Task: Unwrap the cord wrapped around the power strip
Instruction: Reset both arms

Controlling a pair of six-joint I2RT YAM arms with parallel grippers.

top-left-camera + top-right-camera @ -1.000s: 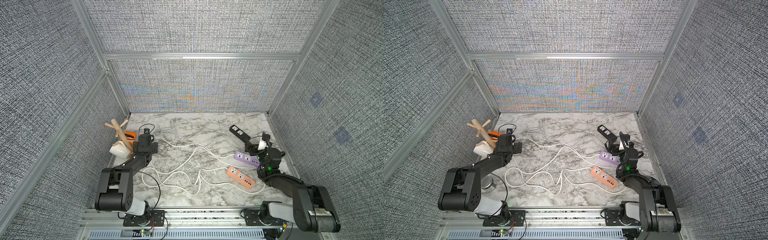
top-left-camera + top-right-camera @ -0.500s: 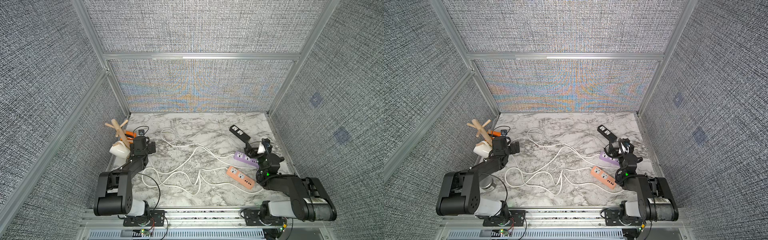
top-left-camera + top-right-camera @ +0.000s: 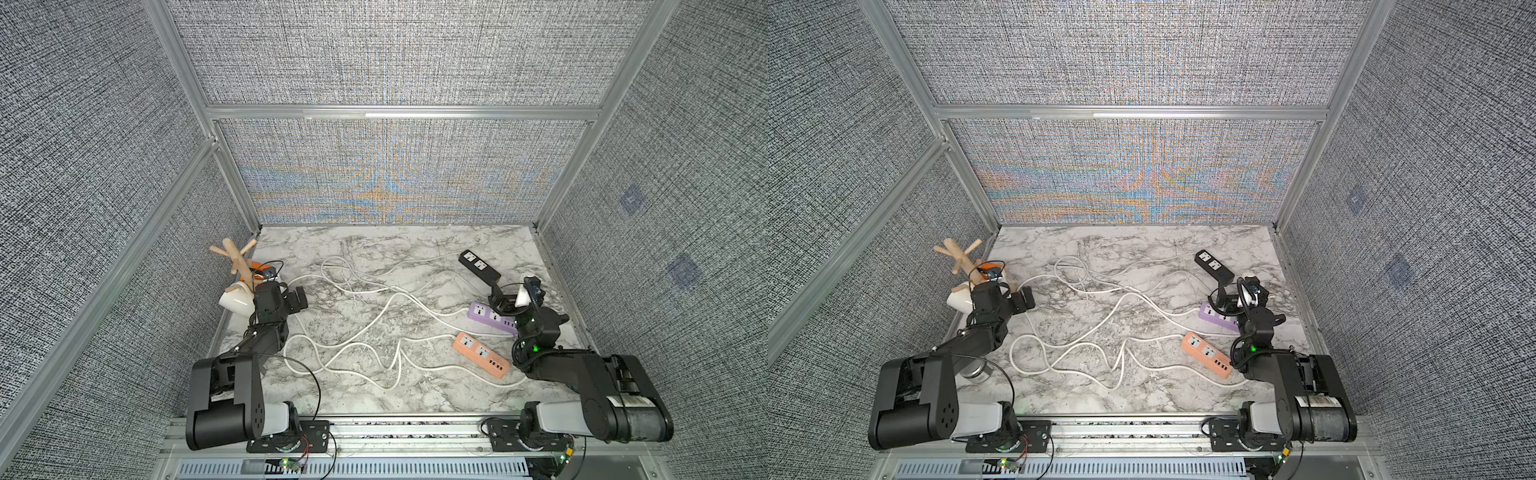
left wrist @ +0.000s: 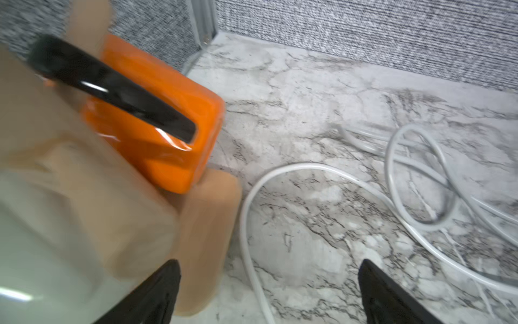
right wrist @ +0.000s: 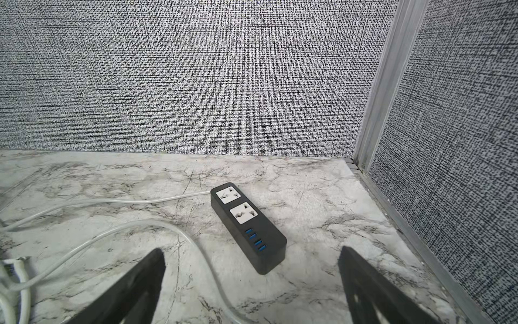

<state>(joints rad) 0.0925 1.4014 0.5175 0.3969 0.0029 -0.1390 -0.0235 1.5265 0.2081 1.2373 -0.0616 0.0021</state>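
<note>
Three power strips lie on the right of the marble table: a black one (image 3: 479, 271) (image 3: 1214, 265) (image 5: 248, 221), a purple one (image 3: 490, 318) (image 3: 1219, 318) and an orange-pink one (image 3: 480, 354) (image 3: 1206, 355). Their white cords (image 3: 374, 316) (image 3: 1100, 320) (image 4: 280, 174) (image 5: 112, 230) sprawl loose across the table; none shows wound round a strip. My right gripper (image 3: 500, 297) (image 3: 1223, 301) (image 5: 251, 250) hangs open and empty just short of the black strip's near end. My left gripper (image 3: 293, 299) (image 3: 1021, 301) (image 4: 269, 262) is open over a cord loop, holding nothing.
A wooden mug tree (image 3: 237, 259) (image 4: 207, 224) stands at the left edge with an orange box-like object and a white mug (image 3: 237, 301) close to my left gripper. A metal can (image 3: 974, 370) sits under the left arm. Fabric walls enclose three sides.
Both arms have drawn back a little toward the front edge. The left gripper now sits closer to the mug tree. Both grippers stayed open; strips and cords have not moved.
</note>
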